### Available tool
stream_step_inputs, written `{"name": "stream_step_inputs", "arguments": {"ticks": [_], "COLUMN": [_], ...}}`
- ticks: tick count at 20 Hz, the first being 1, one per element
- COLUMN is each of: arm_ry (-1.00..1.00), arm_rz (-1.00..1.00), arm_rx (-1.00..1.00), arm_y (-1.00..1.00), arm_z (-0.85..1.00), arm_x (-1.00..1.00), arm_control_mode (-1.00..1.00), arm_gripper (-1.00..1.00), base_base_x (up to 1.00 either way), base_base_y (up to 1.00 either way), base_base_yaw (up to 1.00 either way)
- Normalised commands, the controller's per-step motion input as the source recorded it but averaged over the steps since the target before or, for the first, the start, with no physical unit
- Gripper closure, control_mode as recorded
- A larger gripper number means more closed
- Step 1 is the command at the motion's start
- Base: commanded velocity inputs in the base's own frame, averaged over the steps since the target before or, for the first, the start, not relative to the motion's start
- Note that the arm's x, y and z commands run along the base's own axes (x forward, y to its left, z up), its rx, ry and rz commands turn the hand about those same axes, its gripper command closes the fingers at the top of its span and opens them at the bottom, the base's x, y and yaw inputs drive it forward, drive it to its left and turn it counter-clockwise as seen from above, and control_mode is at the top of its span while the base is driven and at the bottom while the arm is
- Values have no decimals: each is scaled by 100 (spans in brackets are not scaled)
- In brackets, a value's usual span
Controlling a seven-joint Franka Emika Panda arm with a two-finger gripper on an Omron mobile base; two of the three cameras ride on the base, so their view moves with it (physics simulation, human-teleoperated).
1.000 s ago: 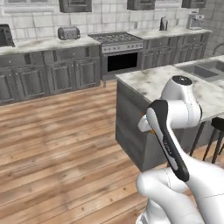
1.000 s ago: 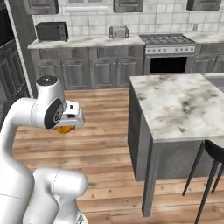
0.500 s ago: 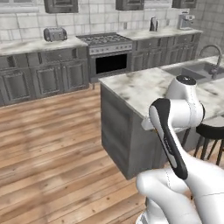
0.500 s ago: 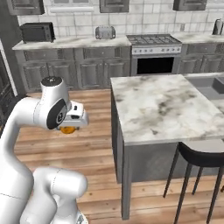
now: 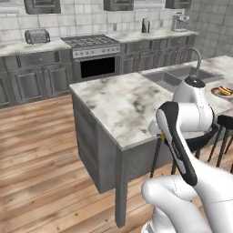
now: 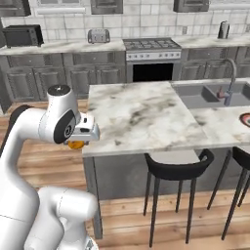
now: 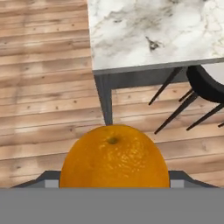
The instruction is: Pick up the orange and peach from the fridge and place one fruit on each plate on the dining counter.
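Note:
My gripper (image 6: 77, 142) is shut on the orange (image 7: 113, 157), a plain round ball that sits between the fingertips in the hand view. It hangs over the wooden floor, just off the near left corner of the dining counter (image 6: 141, 112). The orange (image 6: 74, 144) peeks out under the hand. Far right on the marbled top (image 5: 123, 102) lies the plate with dark rim and red ring (image 5: 222, 91), with something brownish on it. That plate's edge (image 6: 246, 118) also shows at the picture's right border. The peach, the fridge and the blue plate are out of view.
An inset sink (image 6: 202, 93) and tap (image 6: 229, 80) sit in the counter's far half. Dark stools (image 6: 176, 166) stand along its near side, one also under the counter edge (image 7: 208, 83). The stove (image 6: 152, 58) and wall cabinets line the back. Wood floor lies open to the left.
The base has driven on and both base views shifted: the dining counter is nearer, and its sink, tap, stools and a plate have come into view. The orange stays held.

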Motion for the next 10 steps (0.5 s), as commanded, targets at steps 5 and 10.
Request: {"name": "stream_step_inputs", "arguments": {"ticks": [5,10], "arm_ry": [0,0], "arm_rz": [0,0], "arm_rx": [0,0], "arm_y": [0,0], "arm_z": [0,0], "arm_x": [0,0], "arm_control_mode": [100,100], "arm_gripper": [100,100], "base_base_x": [1,0], "base_base_y": [-100,-100], "base_base_yaw": [3,3]}}
